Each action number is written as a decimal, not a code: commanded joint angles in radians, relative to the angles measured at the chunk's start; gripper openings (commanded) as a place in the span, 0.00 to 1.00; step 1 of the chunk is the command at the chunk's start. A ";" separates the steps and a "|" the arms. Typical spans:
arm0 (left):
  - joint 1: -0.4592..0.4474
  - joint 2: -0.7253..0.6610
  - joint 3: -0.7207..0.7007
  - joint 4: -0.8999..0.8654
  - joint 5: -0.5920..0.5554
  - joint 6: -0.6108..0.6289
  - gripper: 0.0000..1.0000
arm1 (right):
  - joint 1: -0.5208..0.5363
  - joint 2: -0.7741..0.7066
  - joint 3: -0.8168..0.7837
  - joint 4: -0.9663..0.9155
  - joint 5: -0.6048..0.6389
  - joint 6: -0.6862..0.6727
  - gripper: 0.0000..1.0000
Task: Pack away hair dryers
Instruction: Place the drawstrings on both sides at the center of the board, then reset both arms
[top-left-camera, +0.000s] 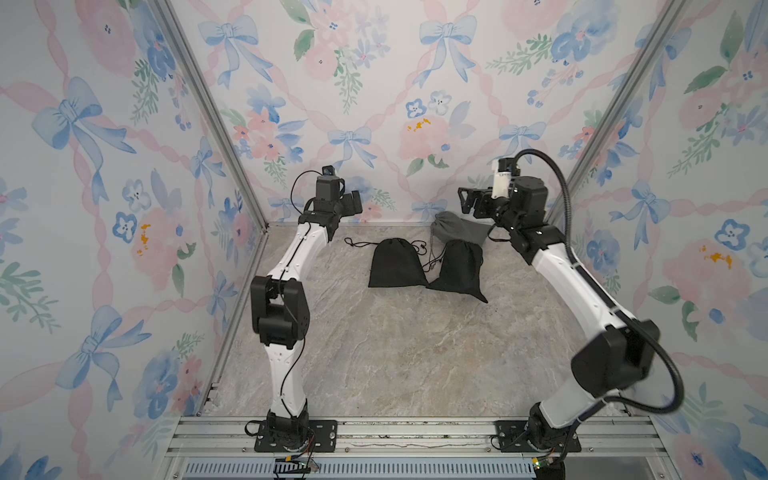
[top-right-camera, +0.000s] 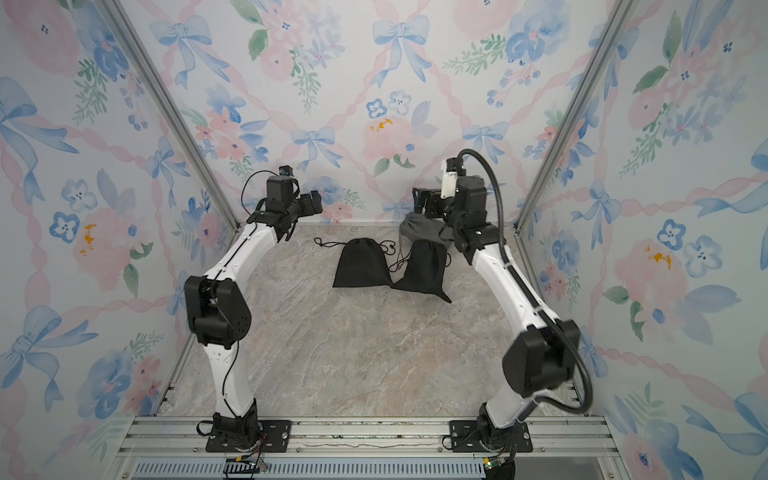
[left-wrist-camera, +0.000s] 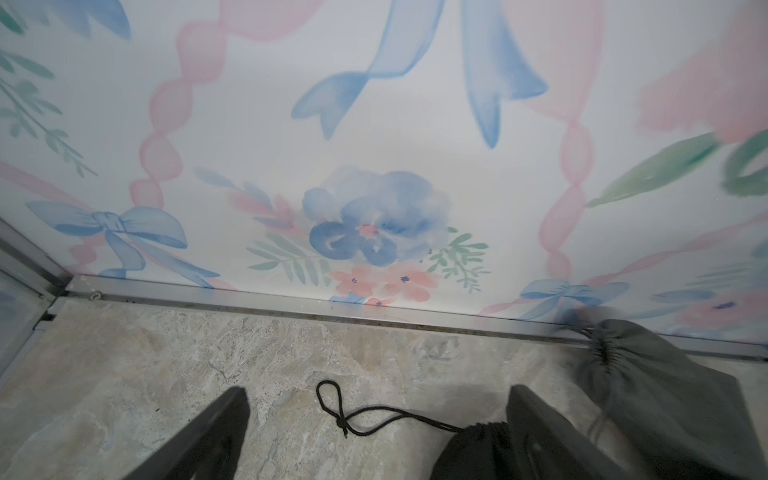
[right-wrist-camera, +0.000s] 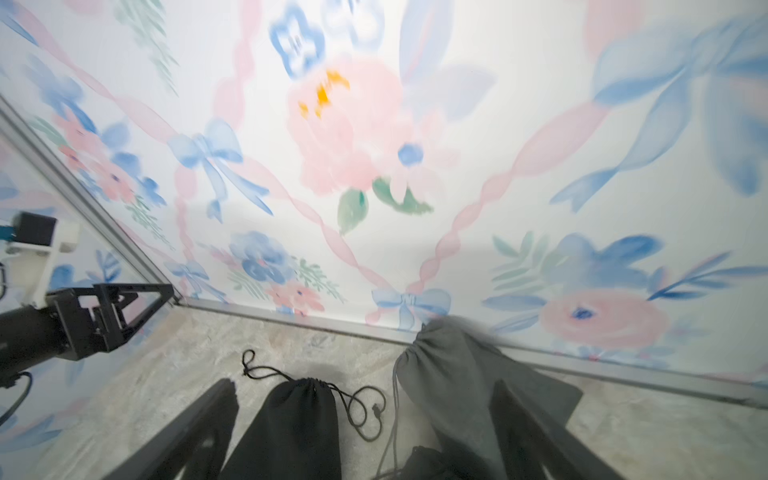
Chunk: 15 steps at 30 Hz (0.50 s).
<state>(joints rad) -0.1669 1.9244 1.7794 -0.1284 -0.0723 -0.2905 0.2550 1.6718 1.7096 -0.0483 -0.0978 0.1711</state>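
My left gripper (top-left-camera: 353, 203) and right gripper (top-left-camera: 466, 201) stood fully spread and empty above the far end of the table (top-left-camera: 395, 353). No hair dryers were visible; I judged them enclosed in the black pouch (top-left-camera: 397, 264), second black pouch (top-left-camera: 457, 270) and grey pouch (top-left-camera: 455, 226). Procedure: lift clear of the loose drawstring (left-wrist-camera: 341, 420) before retracting.

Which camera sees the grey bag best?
The right wrist view: the grey bag is close, showing its cinched neck and most of its body. In both top views it is small and partly behind the right arm. The left wrist view shows it blurred.
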 joint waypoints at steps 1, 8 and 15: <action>-0.002 -0.238 -0.329 0.290 0.070 0.040 0.98 | -0.003 -0.181 -0.210 -0.012 0.035 -0.085 0.97; -0.057 -0.784 -0.969 0.554 -0.048 0.090 0.98 | 0.093 -0.660 -0.632 -0.106 0.336 -0.236 0.97; -0.073 -1.118 -1.400 0.731 -0.289 0.213 0.98 | 0.088 -0.919 -0.976 -0.091 0.468 -0.182 0.97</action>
<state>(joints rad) -0.2371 0.8318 0.4652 0.4706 -0.2161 -0.1627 0.3431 0.7750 0.7849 -0.1303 0.2623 -0.0086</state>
